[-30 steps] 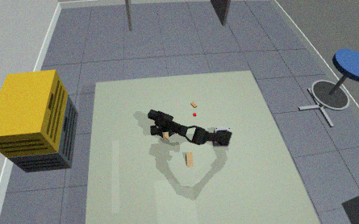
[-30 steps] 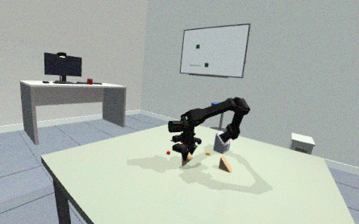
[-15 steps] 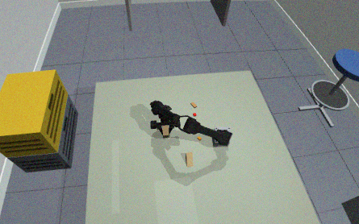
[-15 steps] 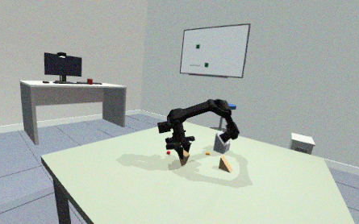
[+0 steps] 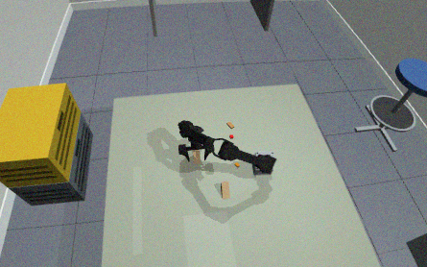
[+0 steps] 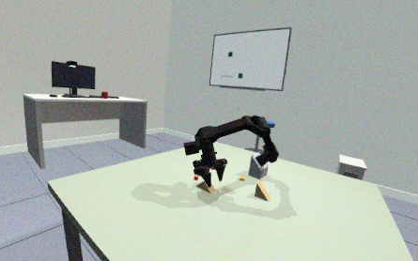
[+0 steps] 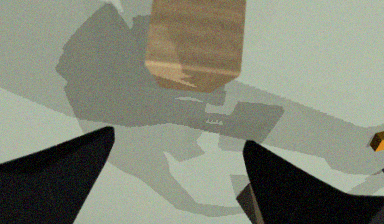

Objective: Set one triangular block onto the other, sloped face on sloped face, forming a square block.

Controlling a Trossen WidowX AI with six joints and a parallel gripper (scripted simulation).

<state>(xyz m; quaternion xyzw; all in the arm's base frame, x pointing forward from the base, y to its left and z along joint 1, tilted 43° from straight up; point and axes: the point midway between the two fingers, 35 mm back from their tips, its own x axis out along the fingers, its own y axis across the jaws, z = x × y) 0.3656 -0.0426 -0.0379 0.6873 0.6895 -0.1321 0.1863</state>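
Observation:
One triangular wooden block (image 5: 197,157) (image 6: 207,187) (image 7: 197,37) lies on the table under the hand, partly hidden by a finger in the exterior view. In the wrist view it lies beyond the fingertips, cut off by the top edge. The other triangular block (image 5: 225,190) (image 6: 262,191) stands apart on the table, its sloped face showing in the exterior view. My gripper (image 5: 196,159) (image 6: 214,183) (image 7: 180,140) is open, with nothing held between its fingers. It is close to the first block; whether a finger touches it I cannot tell.
The table (image 5: 144,216) (image 6: 141,221) also holds a small orange piece (image 5: 237,164) (image 6: 241,178) (image 7: 382,142) between the blocks and the arm base (image 5: 264,163) (image 6: 258,168). An orange bar (image 5: 230,125) and a red piece (image 5: 231,136) lie across the arm. Another red piece (image 6: 195,177) shows beside the hand.

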